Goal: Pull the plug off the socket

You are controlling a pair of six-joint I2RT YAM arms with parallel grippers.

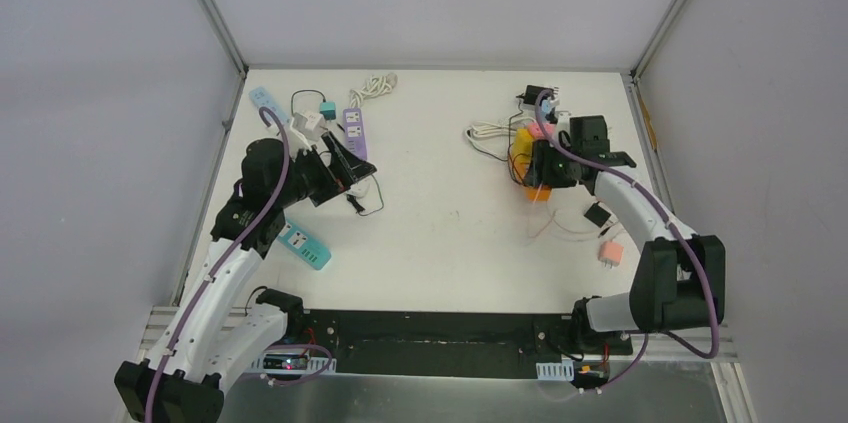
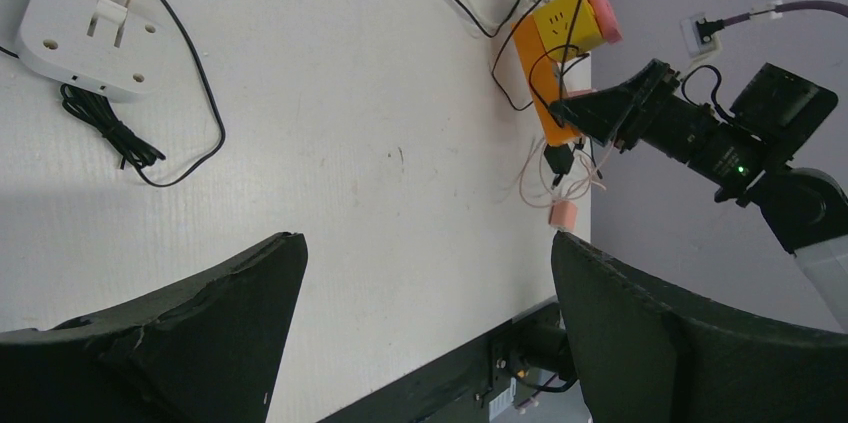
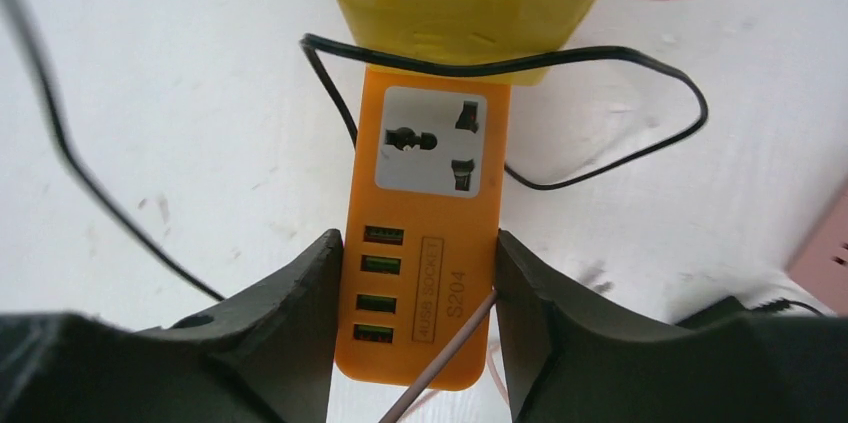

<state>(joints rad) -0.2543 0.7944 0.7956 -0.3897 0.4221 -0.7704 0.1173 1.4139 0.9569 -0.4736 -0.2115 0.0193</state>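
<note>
On the matte white table [image 1: 450,243], the right gripper [image 3: 415,273] clasps the flat orange socket strip [image 3: 430,143]; the left gripper [image 2: 425,243] gapes wide.

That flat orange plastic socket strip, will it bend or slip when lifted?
Likely stiff: the flat orange plastic socket strip looks rigidly moulded. Its smooth sides might slip in the right gripper. The thin black cable across its end may drag.
</note>
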